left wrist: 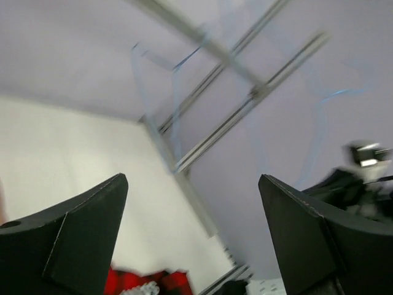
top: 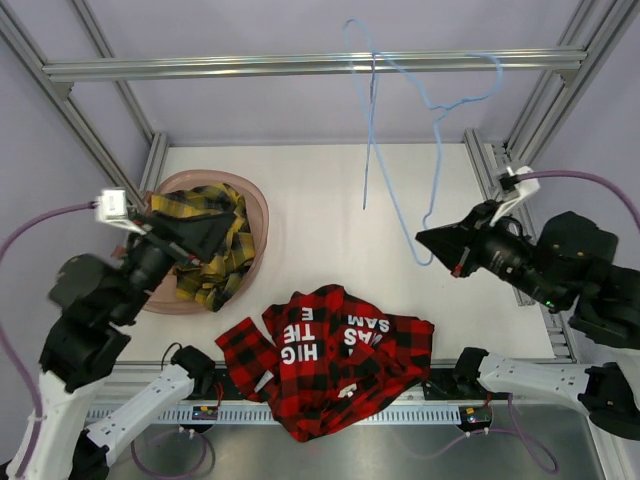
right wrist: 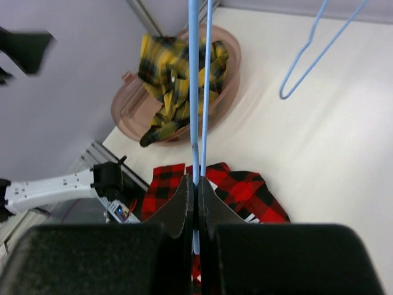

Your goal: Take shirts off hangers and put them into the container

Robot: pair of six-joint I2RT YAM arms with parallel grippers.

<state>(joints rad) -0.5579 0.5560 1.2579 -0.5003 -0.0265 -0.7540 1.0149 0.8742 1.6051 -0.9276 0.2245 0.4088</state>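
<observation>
Top external view: the yellow shirt (top: 212, 250) lies in the container (top: 259, 205); the red shirt (top: 330, 360) lies off its hanger on the bench (top: 320, 215), not yet binned. Left gripper (top: 200, 238), above the container, has jaws spread; right gripper (top: 432, 242) has jaws pinching a bare hanger (right wrist: 194, 74).

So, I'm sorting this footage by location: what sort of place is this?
Most likely a robotics lab test cell, not a home: an aluminium frame rail boxes in a white table, with plain lilac walls and robot arms bolted at its edge.
</observation>
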